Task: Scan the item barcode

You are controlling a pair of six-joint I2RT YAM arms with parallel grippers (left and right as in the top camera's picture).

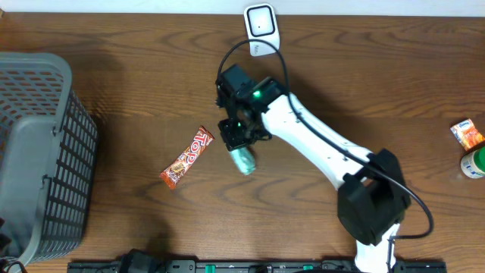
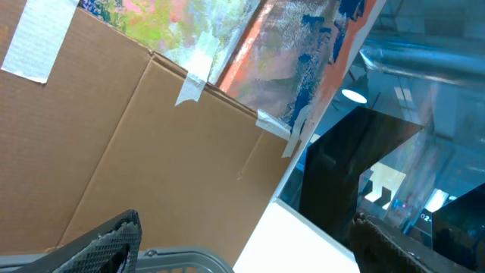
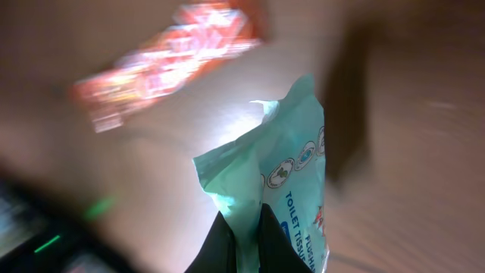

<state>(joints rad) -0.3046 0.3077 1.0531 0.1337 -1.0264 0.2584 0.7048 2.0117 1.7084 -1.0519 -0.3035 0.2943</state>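
**Right pincer clamped on the teal packet, mid-table**

Your right gripper (image 1: 238,138) sits near the middle of the table (image 1: 341,91), with its arm reaching in from the lower right. The jaws are pressed together on one end of a teal wipes packet (image 1: 244,161). The rest of the packet sticks out past the fingertips toward the near edge.

The right wrist view shows the same grip. Both dark fingers (image 3: 216,254) pinch the crinkled plastic, and the packet fans out beyond them with "TOILET" lettering on the face toward the camera. That view is blurred. You cannot tell whether the packet's free end touches the wood.

The white scanner (image 1: 261,26) stands at the far edge, well apart from the packet and beyond the gripper.

An orange-red candy bar (image 1: 187,157) lies flat on a diagonal just left of the gripper, apart from it. A grey mesh basket (image 1: 45,76) fills the left edge. An orange sachet (image 1: 467,133) and a green-and-white container (image 1: 475,161) sit near each other at the right edge.

Your left gripper (image 2: 244,224) shows only in its own wrist view. Its fingers are spread wide and grip nothing. It faces a taped cardboard sheet (image 2: 151,152), with the basket rim low in the view.
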